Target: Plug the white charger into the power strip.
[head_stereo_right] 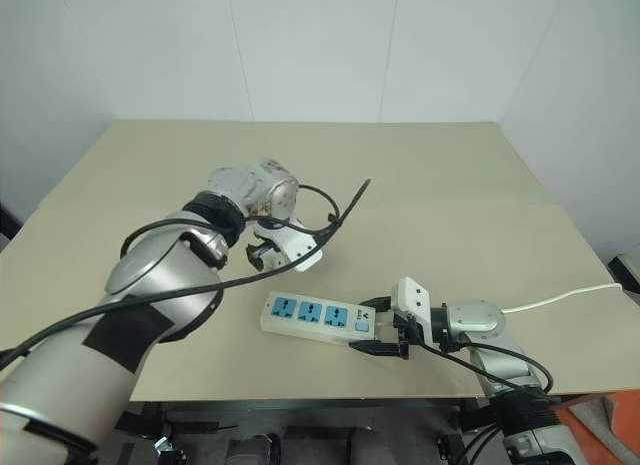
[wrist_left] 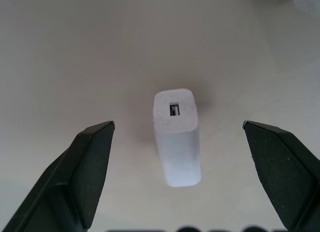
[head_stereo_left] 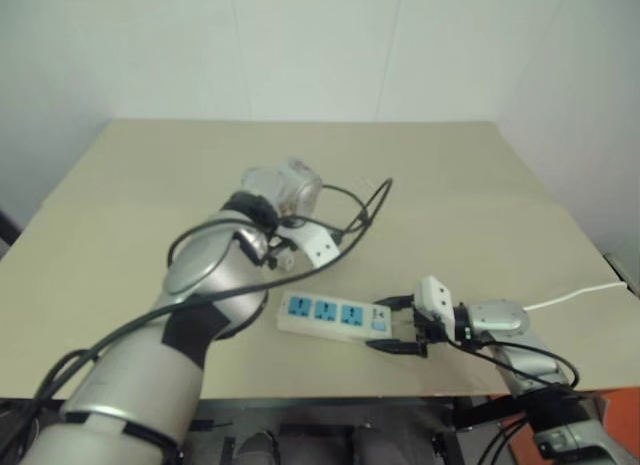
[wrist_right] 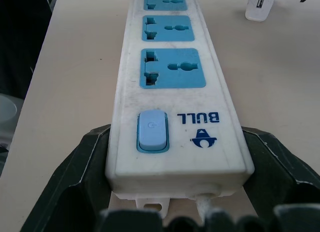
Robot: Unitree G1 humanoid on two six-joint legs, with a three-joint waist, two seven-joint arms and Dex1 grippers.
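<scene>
Right gripper (wrist_right: 165, 192) clamps power strip (head_stereo_right: 318, 317) switch end, steadying it; left gripper (wrist_left: 177, 137) spread wide, straddling charger (wrist_left: 177, 137) for pickup.

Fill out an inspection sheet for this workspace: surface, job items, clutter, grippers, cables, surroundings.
Surface: beige table, flat.
Job's things: white charger lying on the table; power strip lying near the front edge, three blue sockets free.
Clutter: nothing seen.
Grippers: left gripper open, fingers either side of the charger, not touching; right gripper clamped on the strip's switch end.
Cables: thin white cord running off the table's right edge.
Surroundings: plain white walls.
</scene>
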